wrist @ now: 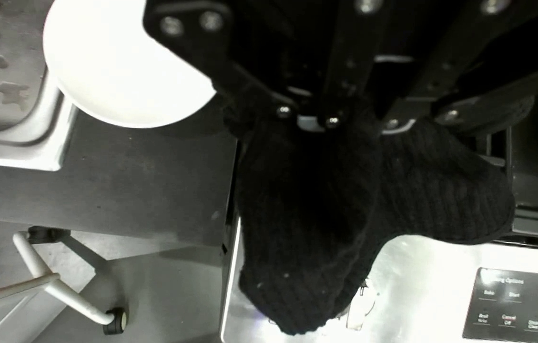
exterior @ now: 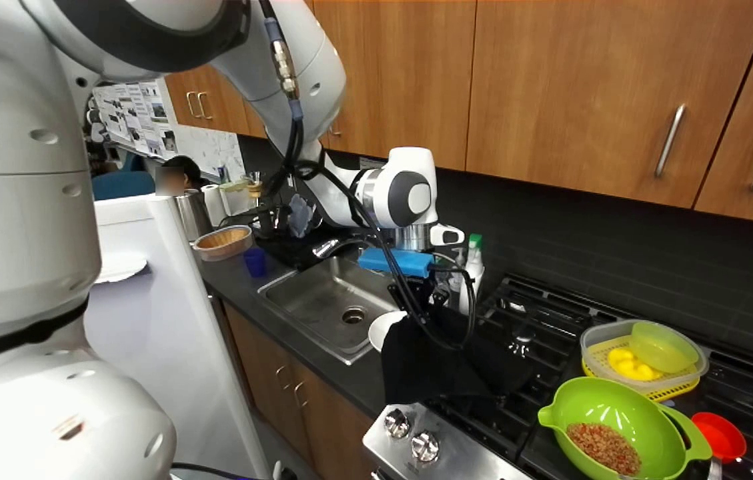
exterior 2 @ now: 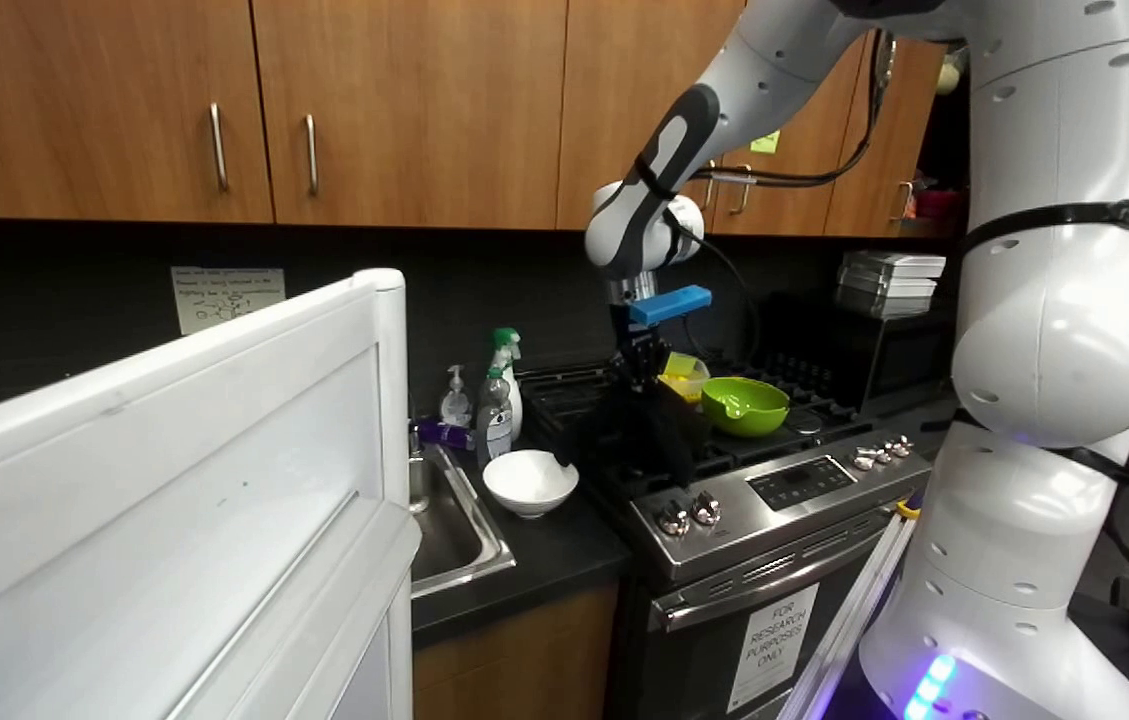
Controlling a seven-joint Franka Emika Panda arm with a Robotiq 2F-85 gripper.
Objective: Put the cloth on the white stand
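Black, ribbed fabric: the cloth (wrist: 297, 205) hung in loose folds from my gripper (exterior 2: 638, 380), above the sink-side end of the stove (exterior: 463, 453). My fingers were drawn together, clamped on its bunched top, their tips lost in the folds. Whether the hem also rested on the stove, I could not tell.

The grasp, then, I judged done. The carry and the laying down were left: no part of the cloth lay on the white stand (exterior: 176, 373), which stood well apart, over by the sink (exterior: 309, 313). Just beside the cloth sat a white bowl (exterior 2: 529, 480); I could not be sure the two were clear of each other.

The wrist view gave me what the exterior views did not: the weave of the cloth, and its low corner partly covering a knob (wrist: 358, 312) beneath. It also showed wheeled white legs (wrist: 78, 303), though I could not say whether they belonged to the stand. For the stand's upper part I had to go by both exterior views. In an exterior view the cloth hid part of the white bowl (exterior: 383, 327). Farther out, a green bowl (exterior: 623, 407) showed its grains (exterior: 606, 443) in an exterior view, while the wrist view caught only a sliver of its wall.
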